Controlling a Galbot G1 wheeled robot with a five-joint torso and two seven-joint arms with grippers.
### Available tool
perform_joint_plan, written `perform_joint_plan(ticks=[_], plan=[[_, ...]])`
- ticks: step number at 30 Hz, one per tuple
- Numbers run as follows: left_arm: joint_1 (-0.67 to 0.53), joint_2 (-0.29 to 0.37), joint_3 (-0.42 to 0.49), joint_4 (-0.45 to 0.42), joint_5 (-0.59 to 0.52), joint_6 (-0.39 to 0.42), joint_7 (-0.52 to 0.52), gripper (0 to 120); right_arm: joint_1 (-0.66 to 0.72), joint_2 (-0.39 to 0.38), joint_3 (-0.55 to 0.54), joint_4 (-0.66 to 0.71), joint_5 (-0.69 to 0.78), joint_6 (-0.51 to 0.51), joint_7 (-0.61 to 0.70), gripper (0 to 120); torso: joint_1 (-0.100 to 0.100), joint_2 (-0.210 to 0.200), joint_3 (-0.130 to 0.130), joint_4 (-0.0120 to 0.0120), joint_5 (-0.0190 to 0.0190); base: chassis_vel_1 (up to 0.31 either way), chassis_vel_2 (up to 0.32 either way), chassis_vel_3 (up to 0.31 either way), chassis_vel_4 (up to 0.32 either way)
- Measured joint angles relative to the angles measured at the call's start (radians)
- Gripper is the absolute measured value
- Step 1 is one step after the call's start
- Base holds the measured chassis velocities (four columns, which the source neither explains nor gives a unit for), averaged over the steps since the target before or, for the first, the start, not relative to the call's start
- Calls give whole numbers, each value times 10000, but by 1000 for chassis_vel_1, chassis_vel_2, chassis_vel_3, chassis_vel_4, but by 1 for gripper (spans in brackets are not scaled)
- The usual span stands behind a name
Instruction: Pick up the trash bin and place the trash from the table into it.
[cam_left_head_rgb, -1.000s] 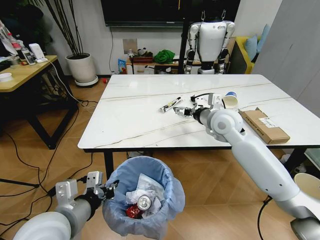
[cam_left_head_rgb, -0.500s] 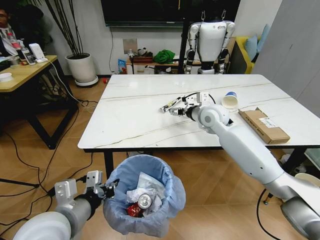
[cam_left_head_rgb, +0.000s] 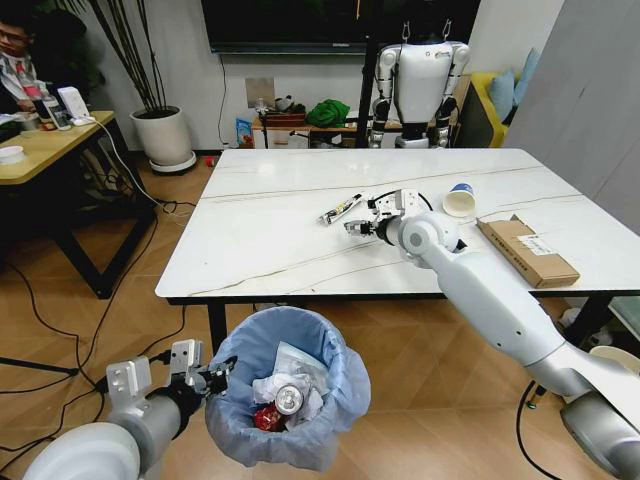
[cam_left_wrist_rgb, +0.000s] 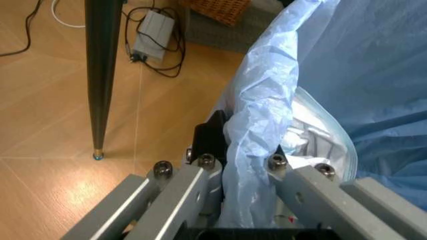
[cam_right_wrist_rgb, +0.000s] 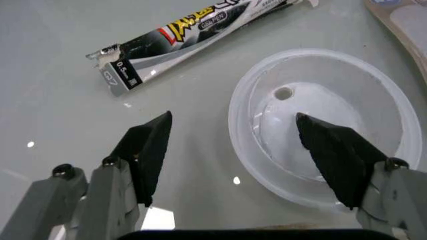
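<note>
White marble-look table (cam_left_head_rgb: 270, 225) with thin dark veins and black legs takes up the middle of the head view, sitting on a wooden floor. Over its centre, the right gripper (cam_left_head_rgb: 358, 224) hovers low with jaws spread wide and nothing held. The right wrist view shows a clear round plastic lid or cup (cam_right_wrist_rgb: 320, 125) on the tabletop, one finger over it and the other on bare table beside it, with the small black-and-silver tube (cam_right_wrist_rgb: 193, 30) lying just beyond. In the head view the tube (cam_left_head_rgb: 340, 209) sits just left of the gripper. Right of the arm are a white blue-rimmed paper cup (cam_left_head_rgb: 461, 200) on its side and a flat brown cardboard box (cam_left_head_rgb: 528, 250).

At lower centre, the small round trash bin with the crinkly light blue bag (cam_left_head_rgb: 290, 390) holds crumpled white paper and a crushed red can. The left gripper (cam_left_head_rgb: 205, 380) is clamped on its rim; the left wrist view shows its fingers (cam_left_wrist_rgb: 200, 170) pinching the bag (cam_left_wrist_rgb: 267, 125).
</note>
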Motion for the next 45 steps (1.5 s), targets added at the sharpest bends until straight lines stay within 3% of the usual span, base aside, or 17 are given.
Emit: perform_joint_plan(ticks=[8,11,20,29,32,37,45], plan=[[-5,-16,-14,0,5,-1,18,3,-19,8,-41,-44,-70,14,-15,43,0,2,-1,1,0,0,0,0,0],[-19,-25,-13,0,20,-1,51,3,-19,2,-65,-67,-145,35,-15,26,0,2,0,0,0,0,0,0,0],[-78,-6,8,0,57,-1,143,3,-76,8,-62,-67,-243,104,-4,1,-1,2,-1,1,0,0,0,0,0],[-109,43,-9,0,36,0,104,3,-499,-210,425,987,205,157,401,0,0,1,2,1,3,0,0,0,0],[-172,65,22,0,15,0,36,3,-981,-619,906,2635,937,156,764,0,0,1,1,1,2,0,0,0,0],[-227,162,60,0,-11,0,-20,3,-1371,-1047,1275,4167,1570,192,817,0,0,1,0,-1,0,0,0,0,0],[-260,351,33,0,-114,-1,-140,3,-2303,-1997,1931,7856,2890,492,71,0,-1,2,-1,2,0,0,0,0,0]])
